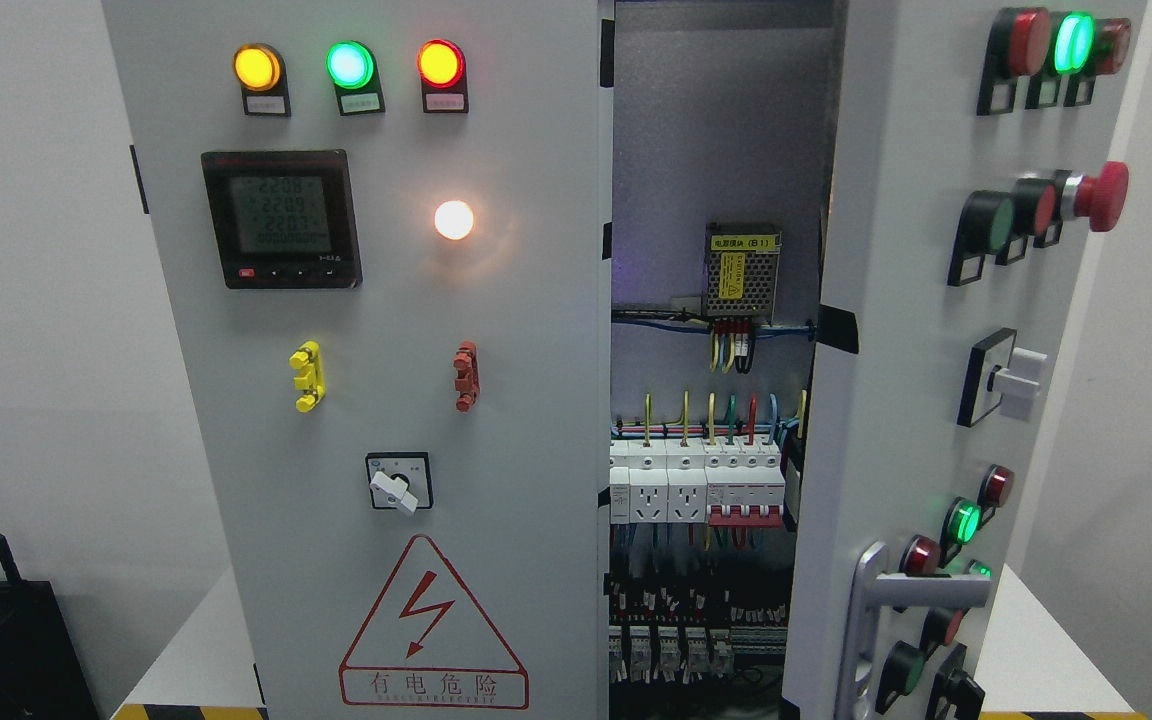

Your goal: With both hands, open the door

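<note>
Neither arm nor hand shows in view.

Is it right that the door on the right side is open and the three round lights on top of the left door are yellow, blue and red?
Not quite. The head view shows the right door swung open, but the lights on the left door are yellow, green and red; the middle one is not blue.

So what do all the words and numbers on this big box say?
"有电危险": warning triangle on the left door.
"电源模块 (B1)": power supply inside.
Meter: digits, roughly "220", blurred.
Tags under the lamps: too small.
</note>
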